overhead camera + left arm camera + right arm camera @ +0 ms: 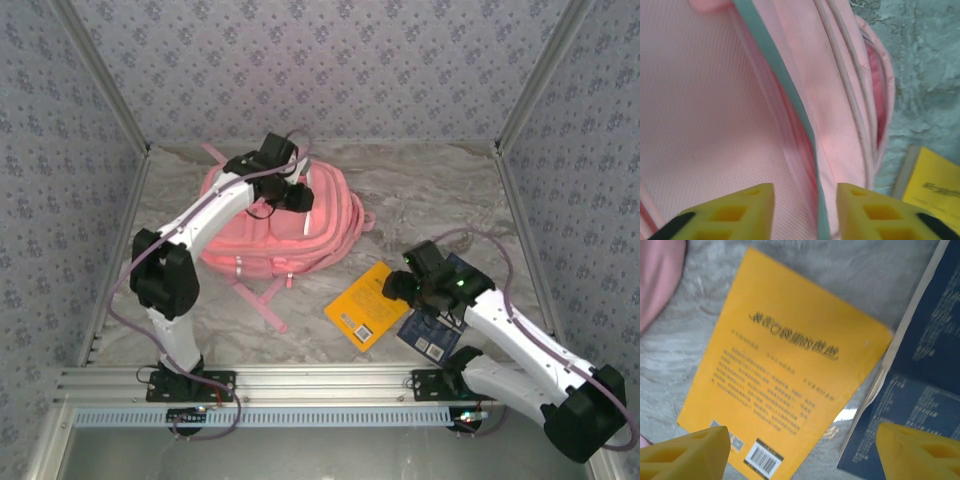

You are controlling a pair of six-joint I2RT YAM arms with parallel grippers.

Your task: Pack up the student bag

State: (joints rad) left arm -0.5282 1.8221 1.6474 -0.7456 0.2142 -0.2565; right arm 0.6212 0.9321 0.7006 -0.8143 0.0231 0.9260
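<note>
Since the large soft pink student bag [270, 235], lying at ten o'clock on the grey marbled tabletop [430, 200], looks light and floppy, its zip edge [791, 100] seems the best hold; the left tool [805, 212] hovers parted over it, arm stretched forward, while the right tool [802, 452] gapes wide above a yellow paperback book [790, 370] at five o'clock.

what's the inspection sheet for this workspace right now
surface: grey marbled tabletop
job's things: pink student bag lying flat at back left; one zip compartment looks partly open
to pack: yellow book and dark blue book lying flat, side by side, right of the bag
grippers: left gripper open, close over the bag; right gripper wide open above the yellow book, holding nothing
cables: purple cable running along each arm
surroundings: patterned walls; metal rail at the near edge
</note>
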